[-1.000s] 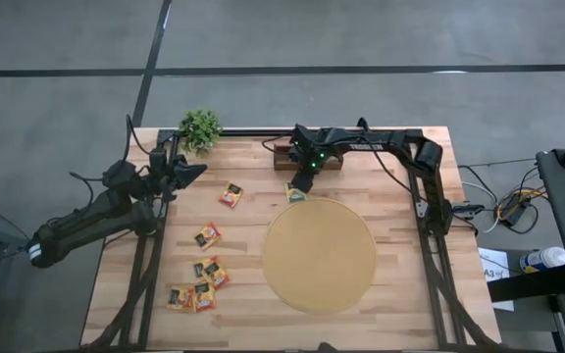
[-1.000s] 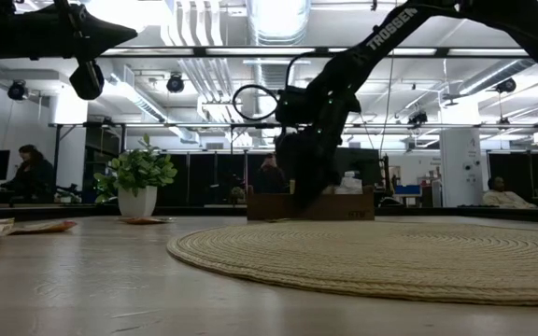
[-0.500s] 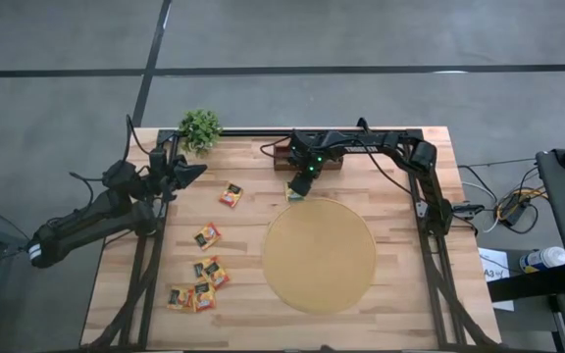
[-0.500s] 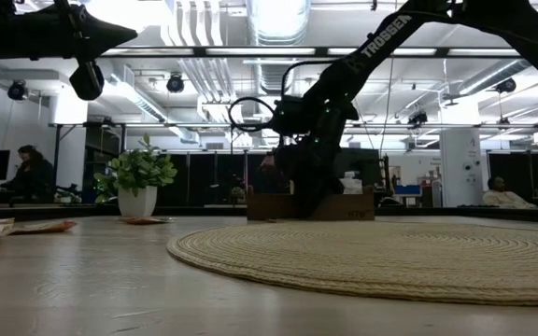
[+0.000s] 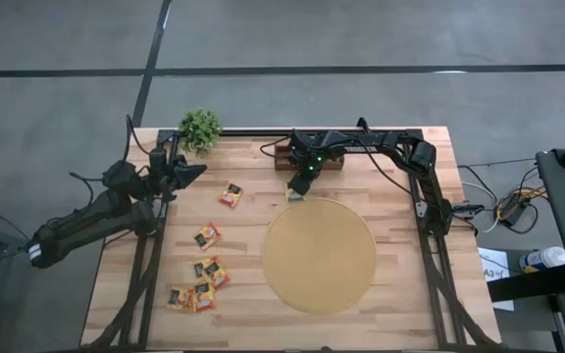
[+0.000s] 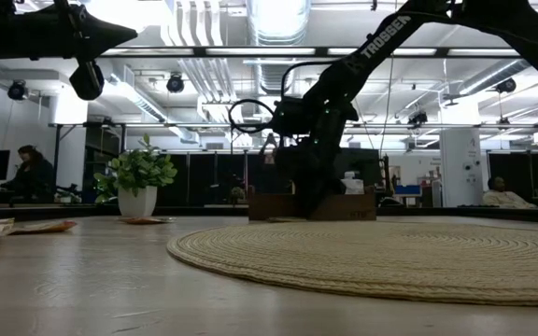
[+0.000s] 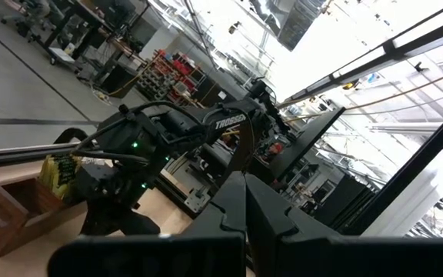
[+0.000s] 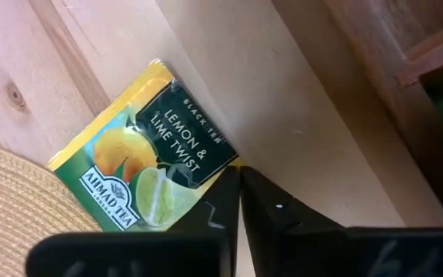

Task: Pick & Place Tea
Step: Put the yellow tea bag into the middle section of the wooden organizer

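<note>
The brown wooden tray (image 5: 307,157) sits at the table's far edge; what lies in its slots cannot be made out. Just in front of it a flat square yellow-green paper sachet (image 8: 148,154), printed with lemon and lime and a dark label, lies on the pale wooden tabletop (image 5: 243,226), one corner over the rim of the round tan woven mat (image 5: 320,255). The right gripper (image 8: 239,181) points down at this sachet's edge, its dark fingers pressed together; whether they pinch the paper cannot be told. Orange-red and yellow sachets (image 5: 200,284) lie scattered on the left. The left gripper (image 5: 196,171) hangs raised near the potted green plant (image 5: 200,127), jaws closed, empty.
</note>
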